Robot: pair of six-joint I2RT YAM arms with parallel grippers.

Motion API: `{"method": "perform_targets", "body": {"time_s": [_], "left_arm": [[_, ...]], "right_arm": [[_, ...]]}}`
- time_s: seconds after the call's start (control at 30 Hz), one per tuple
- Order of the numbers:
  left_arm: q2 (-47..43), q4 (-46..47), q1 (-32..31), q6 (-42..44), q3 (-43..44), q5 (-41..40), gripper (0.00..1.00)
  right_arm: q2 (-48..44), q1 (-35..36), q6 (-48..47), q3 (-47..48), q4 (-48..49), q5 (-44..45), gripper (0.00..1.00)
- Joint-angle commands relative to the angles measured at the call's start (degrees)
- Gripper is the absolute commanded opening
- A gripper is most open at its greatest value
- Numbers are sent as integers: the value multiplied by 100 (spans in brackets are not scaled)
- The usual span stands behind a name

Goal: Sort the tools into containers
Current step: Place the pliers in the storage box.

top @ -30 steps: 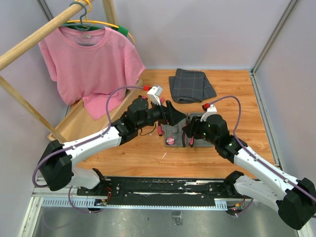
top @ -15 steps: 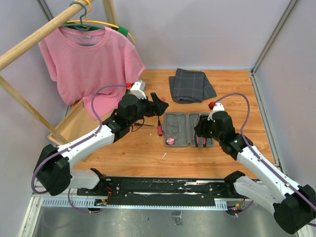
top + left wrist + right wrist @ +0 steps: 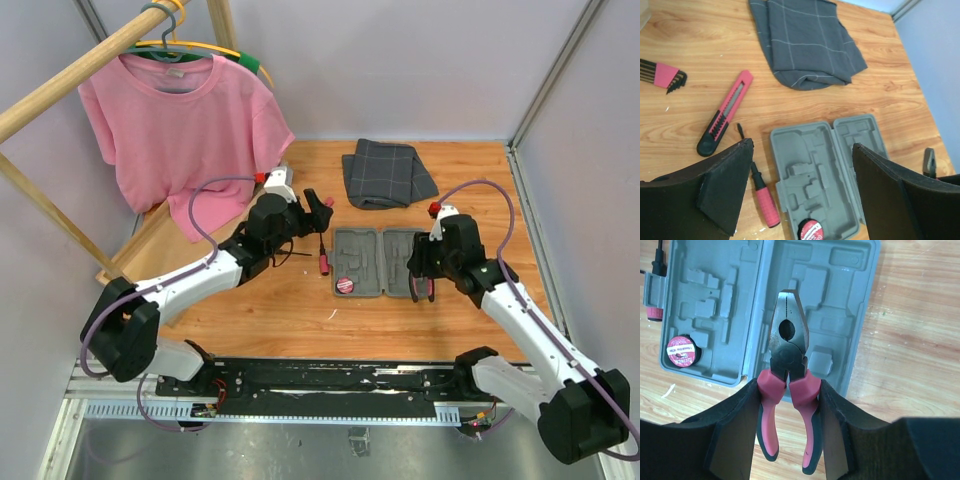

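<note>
Within 1 second my left arm draws away from above the grey case (image 3: 365,258). My right gripper (image 3: 787,400) now pinches the pliers (image 3: 787,347) by their pink handles over the case's right half, ready to seat them. My left gripper (image 3: 801,165), spread and empty, backs toward the screwdriver (image 3: 765,200) and utility knife (image 3: 725,117).

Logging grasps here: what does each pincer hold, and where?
Right pincer grips the pliers by their pink handles; left pincer is open, holding nothing.
</note>
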Motion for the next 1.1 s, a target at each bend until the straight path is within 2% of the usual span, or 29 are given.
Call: {"method": "perform_targets", "body": {"time_s": [0.0,0.27,0.63,0.8,1.07], "left_arm": [[181,532,54,194,-282,-320,84],[273,923,54,159,-713,-134,83],[622,969,54,201,-717,131,79],[872,963,53,233,-608,302,72],[1105,950,53,194,-491,527,70]], "right_arm": [[181,-211,-255,401,-313,-55,2],[792,-575,-307,727,-528,-35,1],[2109,-794,-361,1305,-226,-750,1],[2497,-796,-373,1437,-94,-556,0],[2873,-785,-354,1371,266,-400,1]]}}
